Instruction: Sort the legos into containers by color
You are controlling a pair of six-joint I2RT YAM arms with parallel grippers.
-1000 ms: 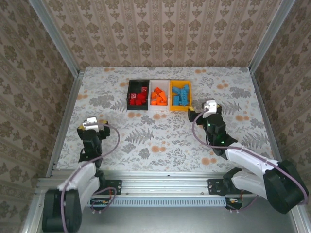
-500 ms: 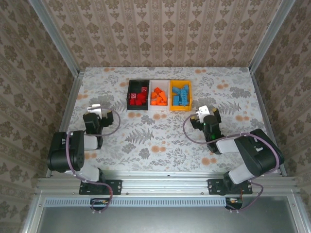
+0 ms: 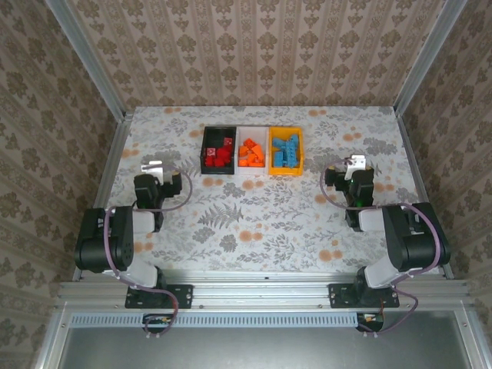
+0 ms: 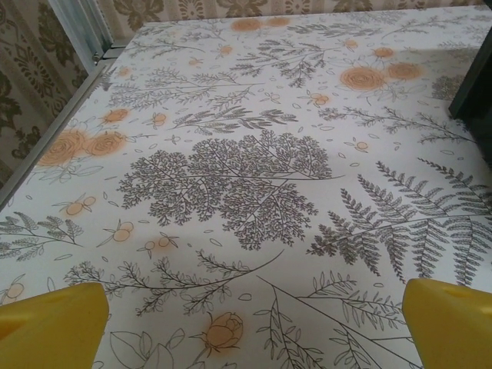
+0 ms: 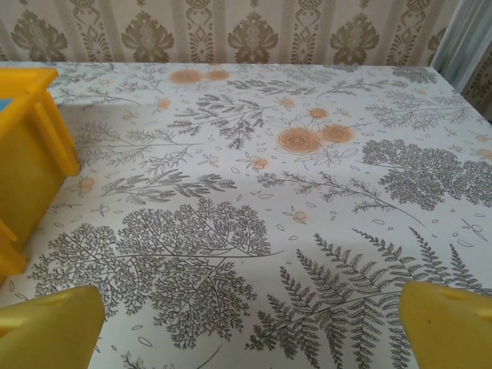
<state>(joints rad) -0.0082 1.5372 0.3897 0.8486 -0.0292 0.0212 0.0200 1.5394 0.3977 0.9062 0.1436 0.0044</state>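
Three bins stand side by side at the back middle of the table. The black bin point(image 3: 217, 172) holds red legos point(image 3: 219, 154), the white bin point(image 3: 251, 173) holds orange legos point(image 3: 250, 152), and the orange-yellow bin point(image 3: 286, 173) holds blue legos point(image 3: 286, 150). My left gripper point(image 3: 157, 178) hovers above the table, left of the bins, and is open point(image 4: 254, 338) over bare cloth. My right gripper point(image 3: 355, 171) sits right of the bins, also open point(image 5: 250, 330) with nothing between its yellow fingers point(image 5: 450, 323). The orange-yellow bin's wall point(image 5: 27, 146) is at the left edge of the right wrist view.
A flowered cloth point(image 3: 246, 215) covers the table, with patterned walls and metal posts point(image 3: 104, 77) around it. Both arms are folded back near their bases. A dark edge point(image 4: 473, 69) shows at the right of the left wrist view.
The right gripper has swung right, away from the orange-yellow bin. The left arm folded back a second ago and has since hardly moved.
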